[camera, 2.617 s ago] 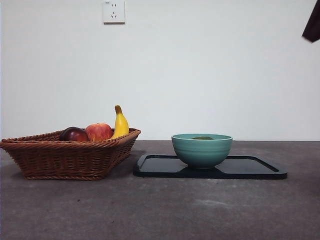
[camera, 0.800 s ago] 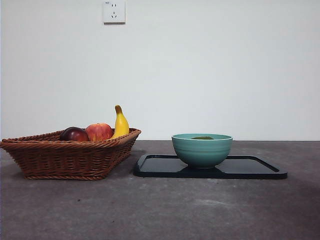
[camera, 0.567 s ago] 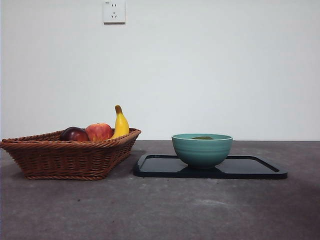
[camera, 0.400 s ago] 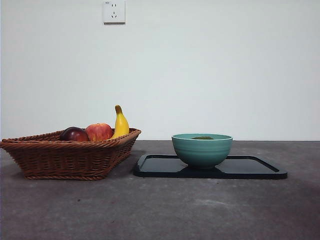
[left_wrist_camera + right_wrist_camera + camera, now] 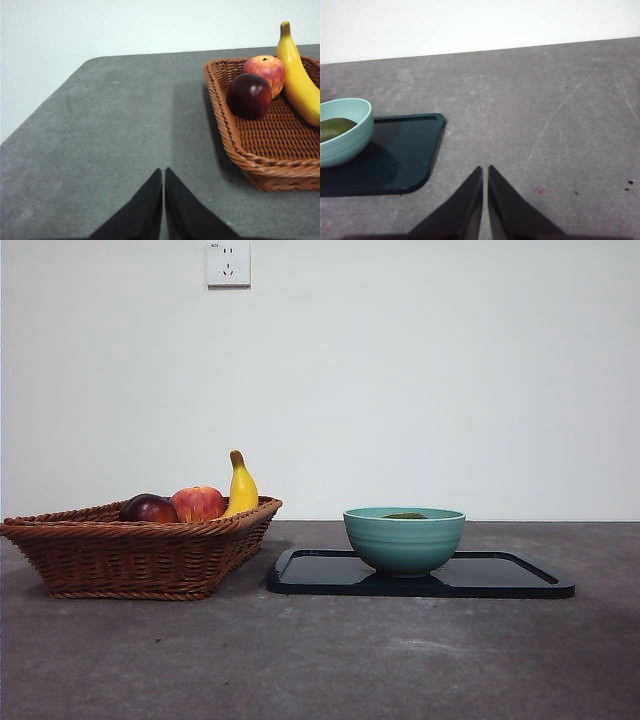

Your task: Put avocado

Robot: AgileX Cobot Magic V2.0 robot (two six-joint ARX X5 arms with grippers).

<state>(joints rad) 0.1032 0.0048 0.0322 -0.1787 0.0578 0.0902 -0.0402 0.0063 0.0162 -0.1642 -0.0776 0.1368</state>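
Note:
The dull dark-green avocado (image 5: 405,516) lies inside the teal bowl (image 5: 404,540); only its top shows over the rim. The right wrist view shows it (image 5: 334,128) in the bowl (image 5: 350,135) on the black tray (image 5: 405,155). My right gripper (image 5: 485,171) is shut and empty over bare table, apart from the tray. My left gripper (image 5: 163,173) is shut and empty over bare table beside the wicker basket (image 5: 240,150). Neither arm shows in the front view.
The basket (image 5: 140,550) stands left of the tray (image 5: 500,578) and holds a dark red-purple fruit (image 5: 148,508), a red apple (image 5: 197,503) and a banana (image 5: 241,486). A wall socket (image 5: 228,262) is high on the back wall.
The black arm tip at the top right corner has left the front view. The bowl, avocado, tray and basket have not moved.

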